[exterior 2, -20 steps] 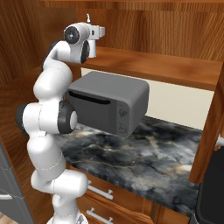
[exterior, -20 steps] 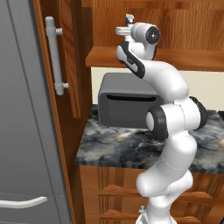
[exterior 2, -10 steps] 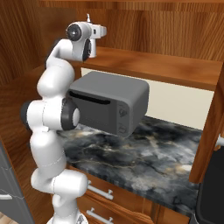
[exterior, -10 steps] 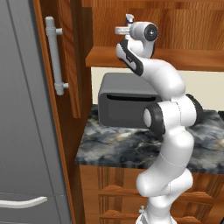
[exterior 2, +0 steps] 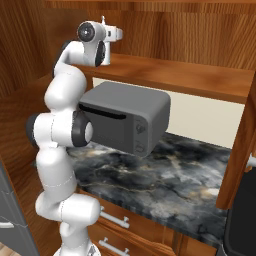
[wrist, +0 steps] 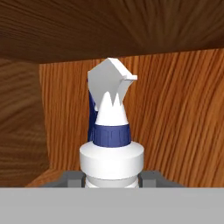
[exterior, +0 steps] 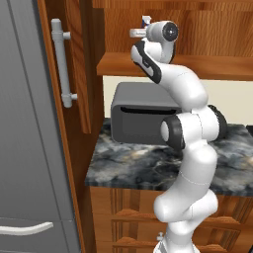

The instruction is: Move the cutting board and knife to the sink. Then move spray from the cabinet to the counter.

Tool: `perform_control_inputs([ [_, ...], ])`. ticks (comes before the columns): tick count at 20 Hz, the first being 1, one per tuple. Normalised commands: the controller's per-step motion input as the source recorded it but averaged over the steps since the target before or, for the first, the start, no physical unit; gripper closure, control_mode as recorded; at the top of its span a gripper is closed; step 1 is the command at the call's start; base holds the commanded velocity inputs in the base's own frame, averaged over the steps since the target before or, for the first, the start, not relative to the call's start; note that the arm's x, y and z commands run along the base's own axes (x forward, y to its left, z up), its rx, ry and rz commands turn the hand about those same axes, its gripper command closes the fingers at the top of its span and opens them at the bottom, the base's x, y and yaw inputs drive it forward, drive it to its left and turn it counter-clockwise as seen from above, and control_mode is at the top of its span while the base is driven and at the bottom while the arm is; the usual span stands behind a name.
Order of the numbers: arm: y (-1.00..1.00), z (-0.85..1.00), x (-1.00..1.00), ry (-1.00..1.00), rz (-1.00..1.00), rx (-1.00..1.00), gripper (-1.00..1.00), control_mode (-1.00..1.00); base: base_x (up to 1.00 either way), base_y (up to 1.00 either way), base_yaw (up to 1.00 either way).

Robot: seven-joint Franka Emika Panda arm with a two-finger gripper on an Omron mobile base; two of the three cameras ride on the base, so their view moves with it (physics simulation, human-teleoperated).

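— What does the small white cylindrical spray bottle with the blue collar and white trigger nozzle point(wrist: 111, 144) look like just now?

— It stands upright on the plain shelf of the reddish-brown wooden wall cabinet point(wrist: 175, 118), close before the hand camera, its nozzle turned to the right in the hand view. From the left base view only its blue-and-white top point(exterior: 146, 21) peeps out beyond the hand.

— And what is around it?

— Below the shelf sits a grey boxy microwave oven point(exterior 2: 127, 117) on the dark marble-look surface point(exterior 2: 170, 172) with its grey and tan veins. The cabinet door point(exterior: 74, 59) hangs open to the left, bearing a long grey bar handle point(exterior: 62, 64); beside it is the grey fridge point(exterior: 24, 148). Nothing stands between the hand and the bottle.

— The pincer?

— The pincer point(wrist: 112, 177) is up at the shelf, a dark finger point(wrist: 72, 178) showing on either side of the bottle's body, very close to it. Whether they truly press the bottle, I cannot tell.
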Motion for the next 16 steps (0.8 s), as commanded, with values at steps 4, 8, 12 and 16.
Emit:
perform_control_inputs([
  [4, 0.0, 0.0, -0.1, 0.0, 0.0, 0.0, 1.0, -1.0, 0.0, 0.0, 0.0],
  [8, 0.0, 0.0, -0.26, 0.0, 0.0, 0.0, 1.0, -1.0, 0.0, 0.0, 0.0],
  [12, -0.06, 0.03, -0.57, -0.04, 0.0, 0.02, 1.0, -1.0, 0.0, 0.0, 0.0],
  [16, -0.04, 0.01, -0.59, -0.07, 0.0, 0.01, 1.0, -1.0, 0.0, 0.0, 0.0],
])
